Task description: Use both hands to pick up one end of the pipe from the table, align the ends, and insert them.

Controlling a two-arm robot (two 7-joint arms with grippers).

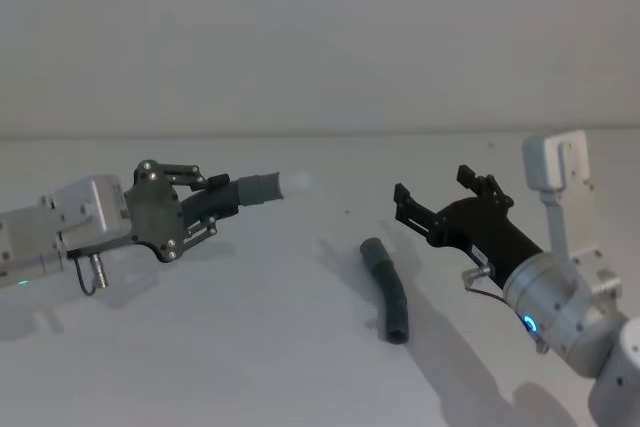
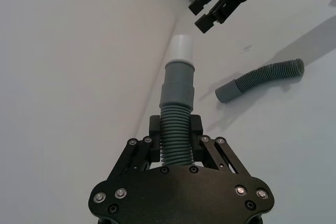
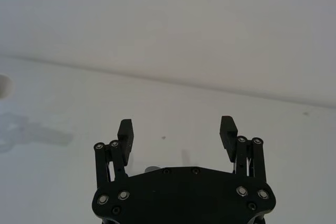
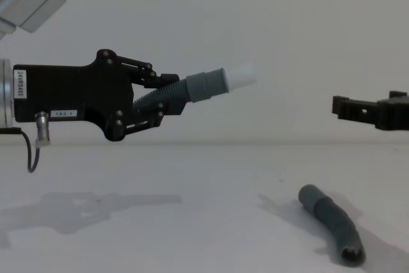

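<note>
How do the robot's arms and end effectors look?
Silver-grey arms. The left end effector and right end effector are black linkage fingers with silver screws. The left has a thin dark cable and white label; the right, a blue ring light.

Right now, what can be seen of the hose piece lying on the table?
The loose hose piece is dark grey, short and gently curved, and looks like flexible plastic. It has a ribbed middle, a smooth cuff at its far end and an open mouth at the end nearer the robot. It lies flat on the white table, right of centre. Only the table touches it; the open right pincer hangs higher up, apart from it.
</note>
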